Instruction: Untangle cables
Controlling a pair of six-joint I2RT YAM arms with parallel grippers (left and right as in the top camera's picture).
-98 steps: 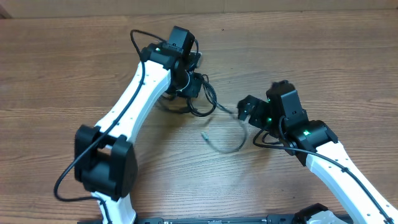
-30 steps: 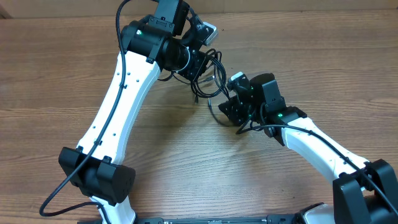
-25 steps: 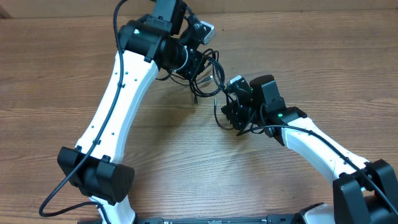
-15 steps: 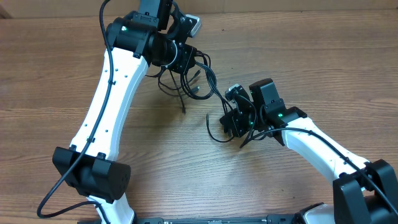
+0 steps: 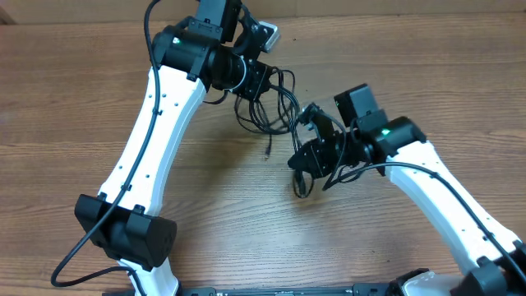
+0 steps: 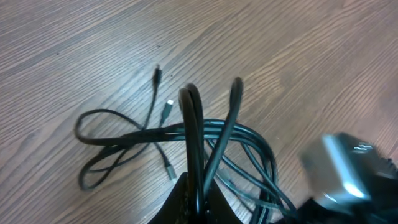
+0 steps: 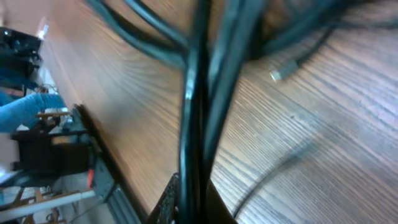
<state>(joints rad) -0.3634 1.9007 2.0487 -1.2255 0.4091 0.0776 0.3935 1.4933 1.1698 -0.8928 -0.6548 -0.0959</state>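
Note:
The cables [image 5: 282,103] are a tangle of thin black cords hanging between both grippers above the wooden table. My left gripper [image 5: 256,85] is shut on several strands at the top of the tangle; in the left wrist view its jaws [image 6: 199,202] pinch the cables [image 6: 205,134], whose loops spread out below with small plug ends [image 6: 168,109] on the wood. My right gripper [image 5: 307,154] is shut on strands at the tangle's lower right, and a short loop [image 5: 298,182] dangles from it. Up close, the right gripper [image 7: 194,199] clamps two or three cables [image 7: 199,93]; a plug [image 7: 283,70] hangs beyond.
A loose plug end [image 5: 268,151] hangs low over the table [image 5: 74,99] between the arms. A blurred grey-white part [image 6: 348,171] sits close to the right of the left gripper. The table's near edge [image 7: 93,140] shows in the right wrist view.
The right gripper has moved left and shut on strands of the tangle. The left gripper swung left and then back right, still holding its strands.

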